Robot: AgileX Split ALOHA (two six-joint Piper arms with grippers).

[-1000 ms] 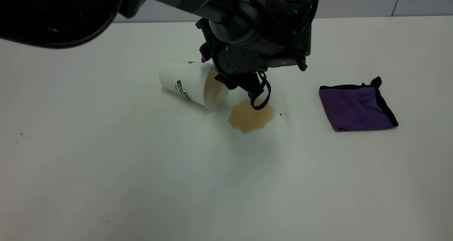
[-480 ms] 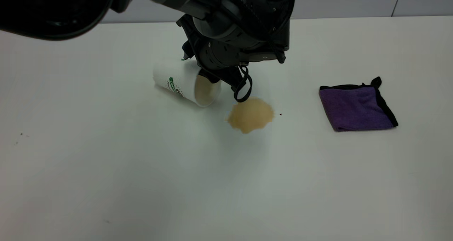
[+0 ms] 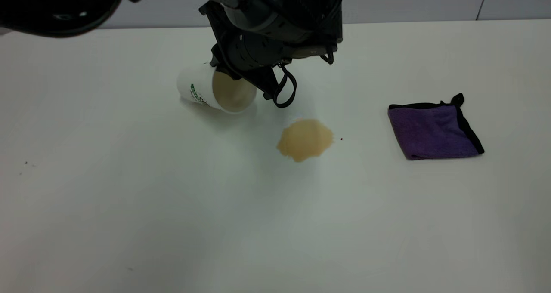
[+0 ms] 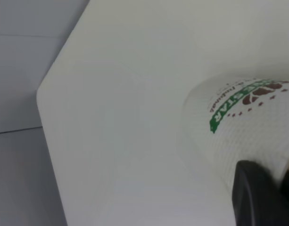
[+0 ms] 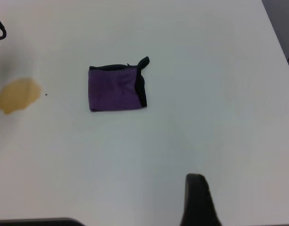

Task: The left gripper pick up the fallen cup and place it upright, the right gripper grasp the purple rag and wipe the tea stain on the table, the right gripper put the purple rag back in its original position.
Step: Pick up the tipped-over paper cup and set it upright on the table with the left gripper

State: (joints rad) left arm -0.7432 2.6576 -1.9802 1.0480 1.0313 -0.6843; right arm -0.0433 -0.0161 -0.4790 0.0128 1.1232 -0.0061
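The left gripper (image 3: pixel 241 75) is clenched on the white paper cup with green lettering (image 3: pixel 202 90), holding it by the rim end so the mouth tips toward the camera and the base points away. The cup looks lifted or just grazing the white table (image 3: pixel 172 220); contact cannot be told. Gripping at the rim probably lets the wrist swing the base down to stand the cup upright, clear of the tan tea stain (image 3: pixel 304 140) nearby.

The folded purple rag with black edging (image 3: pixel 432 129) lies well apart to the right, untouched.

The left wrist view shows the white table, the cup's printed wall (image 4: pixel 248 122) and 1 dark finger (image 4: pixel 257 193) pressed on it. The right wrist view shows the rag (image 5: pixel 117 87) and stain (image 5: pixel 17 95) from above; the right gripper hangs high there, with 1 fingertip (image 5: pixel 198 200) visible, and its state cannot be told.
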